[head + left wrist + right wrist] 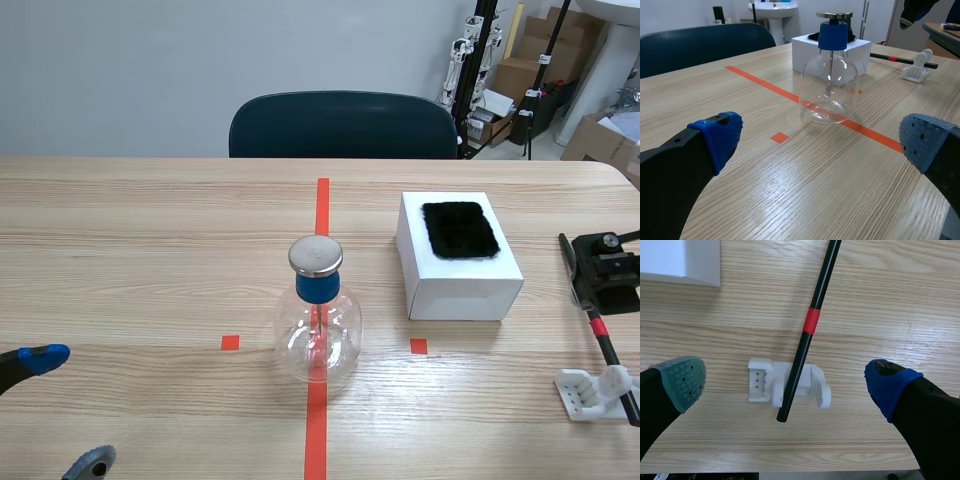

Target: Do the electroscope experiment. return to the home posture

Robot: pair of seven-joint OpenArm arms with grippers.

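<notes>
The electroscope (317, 320), a clear glass flask with a blue neck and a flat metal cap, stands on the red tape line at mid-table. In the left wrist view the electroscope (828, 85) is ahead of my open left gripper (822, 145), well apart from it. A black rod (810, 325) with a red band rests in a white holder (790, 385). My right gripper (786, 384) hangs open above them, holding nothing. In the scene view the rod (603, 340) and holder (592, 390) lie at the right edge, under the right arm (608, 268).
A white box (458, 280) with a black fur pad (460, 230) on top stands right of the flask. A dark chair (343, 125) is behind the far table edge. The left gripper (65, 410) is low at the near left corner.
</notes>
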